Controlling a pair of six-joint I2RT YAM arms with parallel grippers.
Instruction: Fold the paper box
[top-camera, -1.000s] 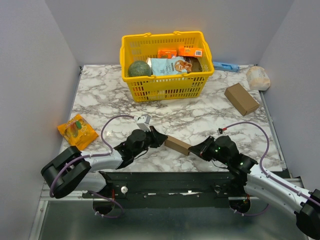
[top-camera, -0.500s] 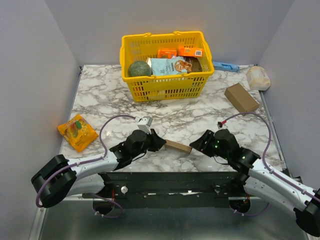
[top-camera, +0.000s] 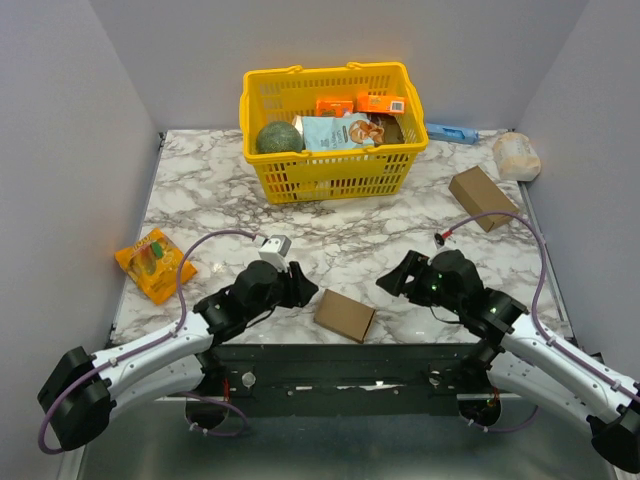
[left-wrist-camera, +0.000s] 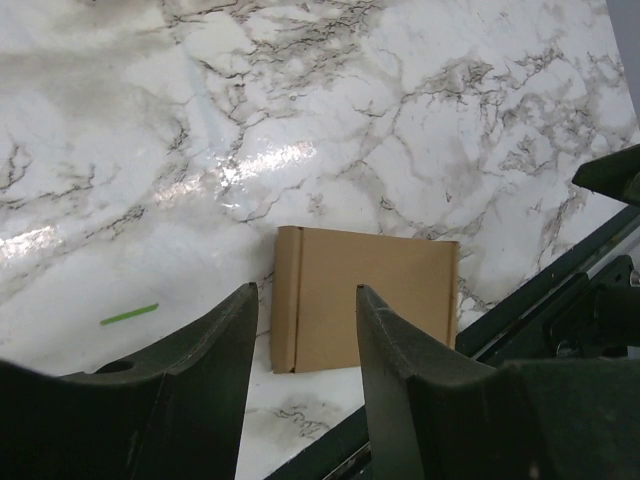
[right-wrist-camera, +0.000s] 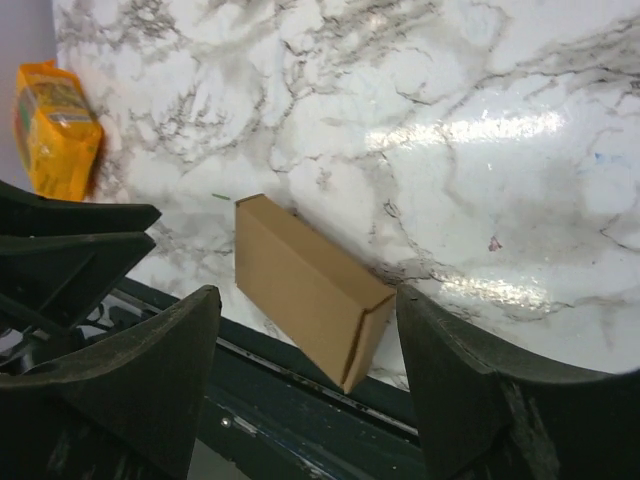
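Left gripper (top-camera: 306, 290) stands with its jaws apart and nothing between them. The right gripper (top-camera: 388, 282) is spread wider and is equally empty. Neither touches the paper box (top-camera: 345, 315), which lies flat on its broad face on the marble table (top-camera: 200, 200), close to the near edge and between the two arms.

In the overhead view the box sits at about four o'clock from the left gripper and about eight o'clock from the right one. Its long axis appears to run roughly from ten o'clock to four o'clock, slanting slightly towards the right arm's base. The left gripper looks the nearer, its tips just beside the box's far-left corner, while the right hangs a little further off from the far-right corner.

In the left wrist view the box lies squarely ahead, past the gap between the fingers, with a creased strip along its left side. The right wrist view shows one long side wall and a short end, both closed.

The box looks already folded into shape. Any further grip would probably suit the left arm, closing across the short width.
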